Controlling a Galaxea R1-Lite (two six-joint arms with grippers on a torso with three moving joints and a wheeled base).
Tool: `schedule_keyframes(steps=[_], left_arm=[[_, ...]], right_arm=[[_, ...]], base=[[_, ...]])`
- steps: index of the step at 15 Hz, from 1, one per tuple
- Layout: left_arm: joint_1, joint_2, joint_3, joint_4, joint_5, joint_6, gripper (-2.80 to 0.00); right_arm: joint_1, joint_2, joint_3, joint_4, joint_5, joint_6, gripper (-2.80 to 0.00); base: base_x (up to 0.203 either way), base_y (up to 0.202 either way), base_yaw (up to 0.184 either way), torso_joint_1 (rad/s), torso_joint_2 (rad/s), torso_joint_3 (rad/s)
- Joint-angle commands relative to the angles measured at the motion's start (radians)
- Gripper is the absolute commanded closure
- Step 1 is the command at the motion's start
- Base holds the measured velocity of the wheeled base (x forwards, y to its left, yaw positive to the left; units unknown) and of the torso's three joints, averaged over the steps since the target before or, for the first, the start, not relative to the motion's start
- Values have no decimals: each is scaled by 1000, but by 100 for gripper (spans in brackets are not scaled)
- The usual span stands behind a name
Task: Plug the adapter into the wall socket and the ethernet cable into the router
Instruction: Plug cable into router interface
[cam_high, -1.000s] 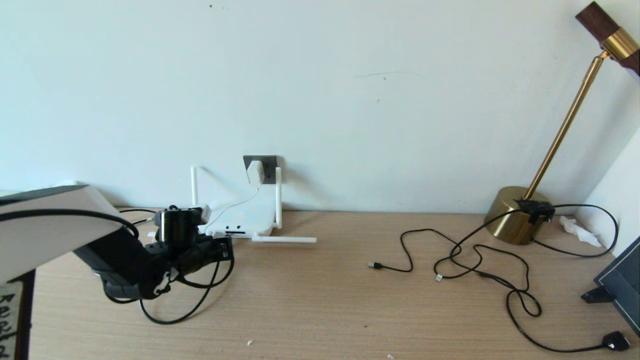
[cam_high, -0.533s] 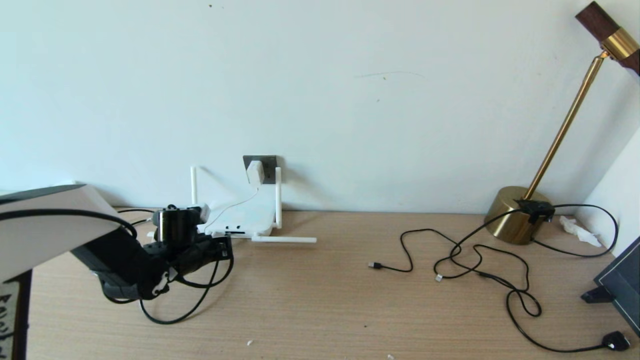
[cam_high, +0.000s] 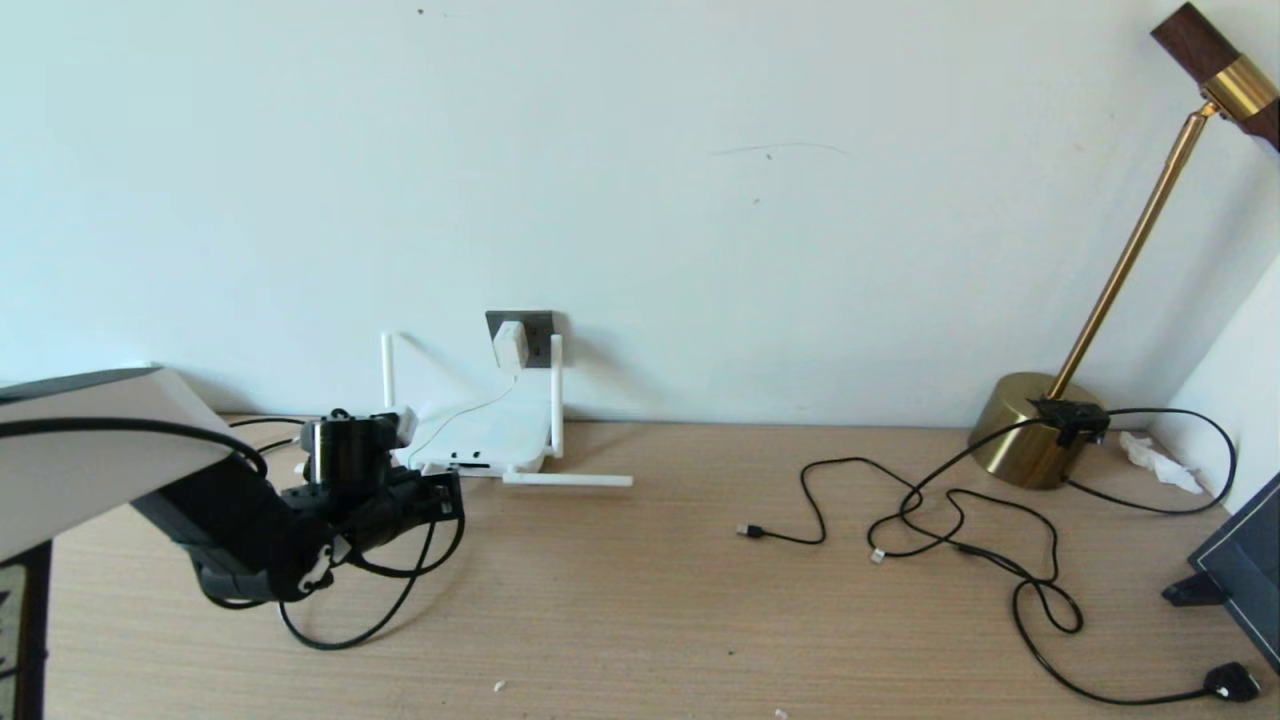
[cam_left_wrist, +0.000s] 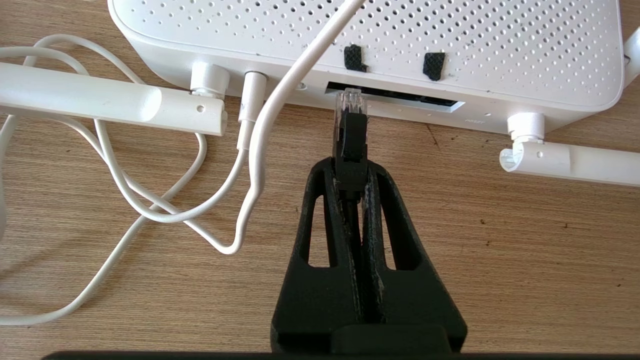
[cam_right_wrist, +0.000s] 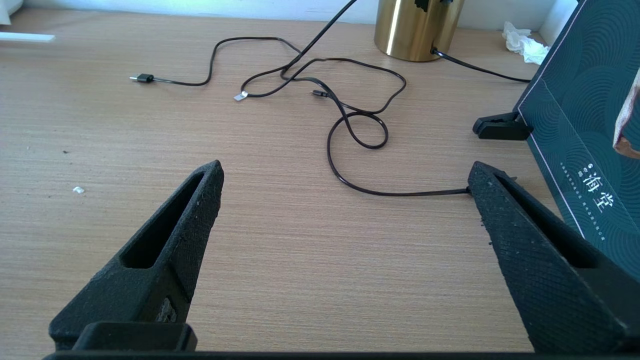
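Observation:
The white adapter sits in the dark grey wall socket, its thin white cord running down over the router. My left gripper is shut on the black boot of the ethernet cable. Its clear plug tip is at the mouth of the router's dark port slot; how far it is in is unclear. The cable's slack loops on the desk. My right gripper hovers open over bare desk, out of the head view.
Two router antennas lie flat on the desk; two stand upright. Thin black USB cables sprawl at mid-right. A brass lamp, a tissue and a dark green box stand at the right.
My left arm has edged slightly to the left and toward the router, still holding the ethernet cable. Nothing else has moved.

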Motion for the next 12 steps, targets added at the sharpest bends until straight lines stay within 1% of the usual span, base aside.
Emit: schedule_keyframes(steps=[1, 12], left_arm=[[-1, 6, -6, -4, 0, -1, 0], [-1, 13, -19, -3, -1, -1, 0]], right_arm=[[0, 1, 1, 1, 0, 0, -280], [0, 1, -1, 1, 1, 0, -280]], base=[[0, 0, 0, 0, 0, 0], [0, 0, 0, 0, 0, 0]])
